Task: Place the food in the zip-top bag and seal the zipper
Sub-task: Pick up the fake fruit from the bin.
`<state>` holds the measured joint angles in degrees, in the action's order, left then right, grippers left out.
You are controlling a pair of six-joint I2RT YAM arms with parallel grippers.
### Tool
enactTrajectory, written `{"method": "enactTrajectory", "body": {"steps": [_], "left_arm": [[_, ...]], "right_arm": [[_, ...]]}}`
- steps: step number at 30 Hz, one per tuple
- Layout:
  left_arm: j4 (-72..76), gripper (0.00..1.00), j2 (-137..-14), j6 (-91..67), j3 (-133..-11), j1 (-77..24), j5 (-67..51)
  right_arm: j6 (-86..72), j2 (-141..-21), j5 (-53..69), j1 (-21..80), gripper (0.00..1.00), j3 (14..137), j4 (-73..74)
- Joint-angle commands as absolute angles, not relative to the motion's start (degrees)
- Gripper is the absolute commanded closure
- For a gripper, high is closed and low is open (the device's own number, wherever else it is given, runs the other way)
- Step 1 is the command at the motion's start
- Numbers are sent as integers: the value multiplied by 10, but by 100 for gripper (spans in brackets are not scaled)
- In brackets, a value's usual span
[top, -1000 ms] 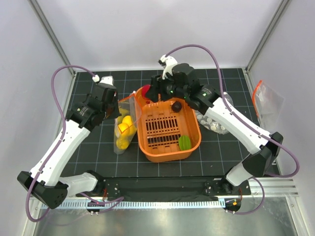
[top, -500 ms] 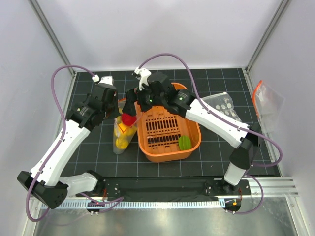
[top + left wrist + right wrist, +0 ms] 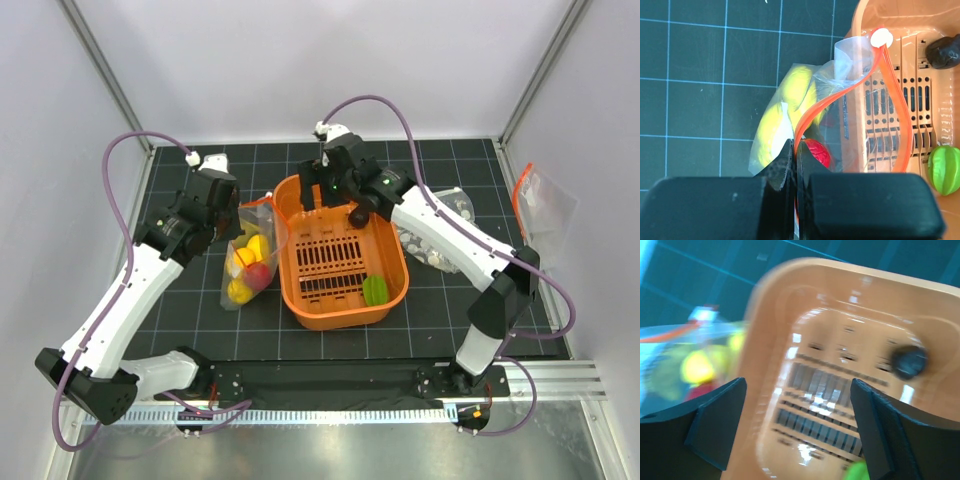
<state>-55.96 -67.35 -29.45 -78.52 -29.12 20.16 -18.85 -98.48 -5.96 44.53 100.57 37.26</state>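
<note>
The zip-top bag (image 3: pixel 247 262) stands left of the orange basket (image 3: pixel 392 293), holding yellow food and a red piece (image 3: pixel 261 273). My left gripper (image 3: pixel 795 150) is shut on the bag's orange-red zipper strip (image 3: pixel 826 103) and holds the mouth open; the red piece (image 3: pixel 816 151) shows inside. My right gripper (image 3: pixel 322 190) is open and empty over the basket's far end. In the basket lie a dark purple piece (image 3: pixel 359 215) and a green piece (image 3: pixel 375 290). The right wrist view is blurred and shows the purple piece (image 3: pixel 908 361) and the bag (image 3: pixel 687 362).
A clear bag printed with white dots (image 3: pixel 440 240) lies right of the basket, partly under my right arm. Another clear pouch (image 3: pixel 545 205) hangs on the right wall. The black gridded mat (image 3: pixel 330 335) ends near the arm bases.
My right gripper carried the red piece from the basket to the bag's mouth, let it go into the bag, and has swung back over the basket, open. The left gripper has kept its hold.
</note>
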Motion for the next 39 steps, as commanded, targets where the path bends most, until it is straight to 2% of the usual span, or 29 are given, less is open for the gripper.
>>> {"method": "enactTrajectory", "body": {"steps": [1,5,9,17,25,32,33,34,35,36,39], "left_arm": [[-538,100,-664,-282,-800,-289,220],[-538,100,-663,-272,-800,-289,221],[-536,100,-662,-270,-799,-289,223],[-526,100,-657,-268,-793,-289,225],[-527,100,-663,-265,-801,-289,223],[-528,100,-671,-256,-811,-289,229],[-528,100,-673,-256,-813,-289,229],[-528,100,-676,-256,-816,-289,229],[-528,100,-677,-254,-817,-289,229],[-526,100,-682,-252,-820,-289,227],[-527,100,-692,-247,-831,-289,229]], "right_arm": [[-160,-969,-125,430,11,985,407],[-119,-1009,-185,419,18,977,452],[-79,-1048,-238,414,17,958,447],[-96,-1117,-293,388,14,974,442],[-112,-1170,-296,369,14,982,393],[-133,-1195,-273,361,22,949,330],[-134,-1198,-274,361,25,949,327],[-133,-1200,-276,361,35,947,322],[-131,-1199,-277,361,39,946,315],[-130,-1195,-277,361,52,947,316],[-115,-1145,-261,361,65,930,311]]}}
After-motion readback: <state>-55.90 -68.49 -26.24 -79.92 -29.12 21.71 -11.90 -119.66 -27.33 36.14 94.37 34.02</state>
